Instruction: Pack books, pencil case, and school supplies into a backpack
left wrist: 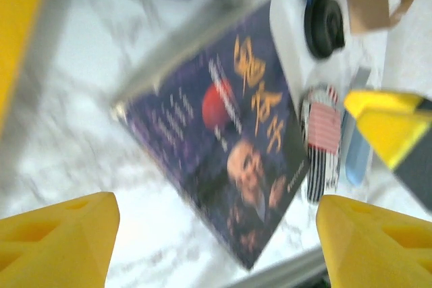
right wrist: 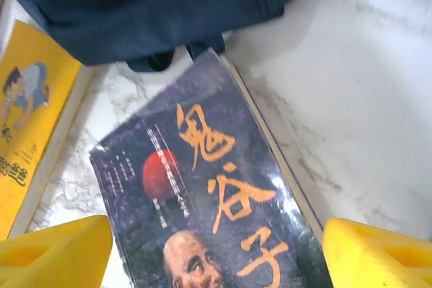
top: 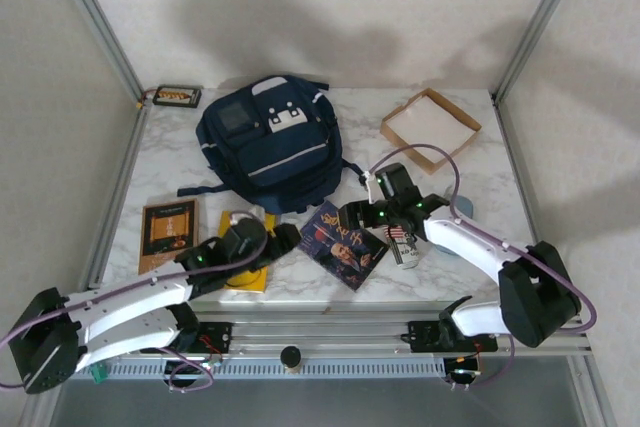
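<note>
Backpack (top: 270,142) lies flat on the table (top: 500,177), front pocket up; a dark strap trails from its near-left corner.

Books: all three are outside the backpack, flat on the table along its near side.
- brown book (top: 168,232): near-left of the backpack, well apart from it
- yellow book (top: 250,277): just off the backpack's near edge, partly under the left arm; its cartoon cover also shows in the right wrist view (right wrist: 34,119)
- blue book (top: 343,244): off the backpack's near-right corner, cover up, askew; in the right wrist view (right wrist: 202,214) its top corner lies right by the backpack's hem (right wrist: 155,5); touching or not, cannot tell

Left claw (top: 285,239): on the near side of the backpack, between yellow and blue books; in its wrist view (left wrist: 216,241) the yellow fingers stand wide apart and grip nothing; the blue book (left wrist: 229,153) lies on the table below the gap; this view is blurred.

Right claw (top: 352,217): off the backpack's near-right corner, over the blue book; in its wrist view (right wrist: 216,254) the fingers are spread wide with the cover beneath the gap; it holds nothing.

Other items:
- tray (top: 404,111): right of the backpack, well apart
- striped pencil case: near-right of the backpack, beyond the blue book, just beside the right arm
- dark case (top: 177,97): far-left of the backpack
</note>
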